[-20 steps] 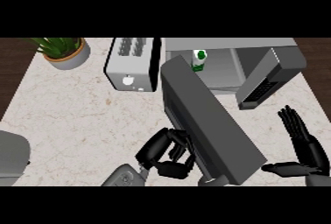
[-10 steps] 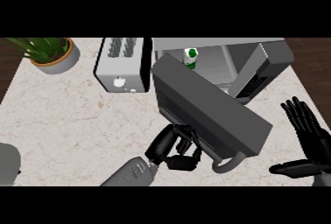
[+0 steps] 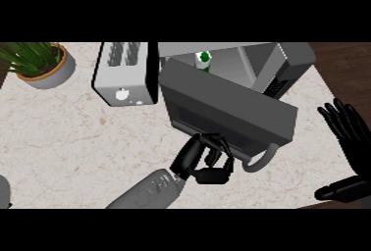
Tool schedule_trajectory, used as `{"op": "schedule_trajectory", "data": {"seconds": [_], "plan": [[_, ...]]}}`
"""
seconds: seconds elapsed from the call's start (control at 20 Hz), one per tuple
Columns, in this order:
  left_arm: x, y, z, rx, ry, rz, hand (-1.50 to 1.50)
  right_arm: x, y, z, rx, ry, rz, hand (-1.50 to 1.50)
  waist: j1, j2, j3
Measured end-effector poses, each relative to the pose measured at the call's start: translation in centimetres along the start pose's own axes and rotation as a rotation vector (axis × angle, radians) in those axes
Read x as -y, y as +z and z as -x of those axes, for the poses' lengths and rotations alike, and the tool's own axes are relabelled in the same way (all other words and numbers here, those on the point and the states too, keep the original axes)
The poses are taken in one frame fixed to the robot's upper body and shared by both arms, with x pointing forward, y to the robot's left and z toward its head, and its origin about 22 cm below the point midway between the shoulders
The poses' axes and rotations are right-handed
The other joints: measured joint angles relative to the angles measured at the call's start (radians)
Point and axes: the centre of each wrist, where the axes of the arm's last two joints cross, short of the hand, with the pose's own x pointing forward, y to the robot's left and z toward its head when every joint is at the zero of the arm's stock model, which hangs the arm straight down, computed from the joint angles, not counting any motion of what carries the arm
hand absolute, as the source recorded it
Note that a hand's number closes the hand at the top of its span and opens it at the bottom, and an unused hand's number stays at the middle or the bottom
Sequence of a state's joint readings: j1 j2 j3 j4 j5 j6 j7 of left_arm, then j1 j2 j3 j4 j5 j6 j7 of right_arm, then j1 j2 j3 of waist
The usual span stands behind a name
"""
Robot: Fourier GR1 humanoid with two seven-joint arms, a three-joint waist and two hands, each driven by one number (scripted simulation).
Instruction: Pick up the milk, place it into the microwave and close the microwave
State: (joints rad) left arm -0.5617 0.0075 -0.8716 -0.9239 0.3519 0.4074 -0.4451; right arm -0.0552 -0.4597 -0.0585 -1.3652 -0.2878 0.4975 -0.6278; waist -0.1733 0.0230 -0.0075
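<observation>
The milk (image 3: 205,60), a white carton with a green label, stands upright inside the grey microwave (image 3: 286,61) at the back. The microwave door (image 3: 228,112) is partly swung in, its curved handle (image 3: 262,160) at the near end. My left hand (image 3: 203,159) lies against the door's outer face by the handle, fingers curled, with nothing seen held in them. My right hand (image 3: 351,135) rests open at the right edge, fingers up, away from the door.
A silver toaster (image 3: 124,73) stands just left of the microwave. A potted green plant (image 3: 39,61) sits at the back left corner. A grey object (image 3: 4,191) shows at the left edge. The counter's right edge (image 3: 330,93) runs close past the microwave.
The door has swung further toward the microwave opening, with my left hand following it up and inward. The right hand has stayed open at the right edge.
</observation>
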Motion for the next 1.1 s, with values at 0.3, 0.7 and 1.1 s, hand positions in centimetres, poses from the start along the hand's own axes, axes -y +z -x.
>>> {"op": "schedule_trajectory", "data": {"seconds": [0.3,0.7,1.1], "plan": [[-0.1,-1.4,-1.2,0.04,0.019,-0.123,1.5,0.4,-1.8,-2.1,0.019,0.001,-0.074,-1.5,-0.032,0.007,-0.001],[-1.1,-4.0,-2.7,0.024,0.026,-0.305,-1.5,1.9,-3.8,-5.0,0.066,0.035,-0.113,-1.5,-0.073,0.02,0.001],[-1.9,-5.9,-3.8,-0.03,0.051,-0.416,-1.5,4.6,-7.0,-10.7,0.165,0.308,-0.152,1.5,-0.111,0.032,0.001]]}}
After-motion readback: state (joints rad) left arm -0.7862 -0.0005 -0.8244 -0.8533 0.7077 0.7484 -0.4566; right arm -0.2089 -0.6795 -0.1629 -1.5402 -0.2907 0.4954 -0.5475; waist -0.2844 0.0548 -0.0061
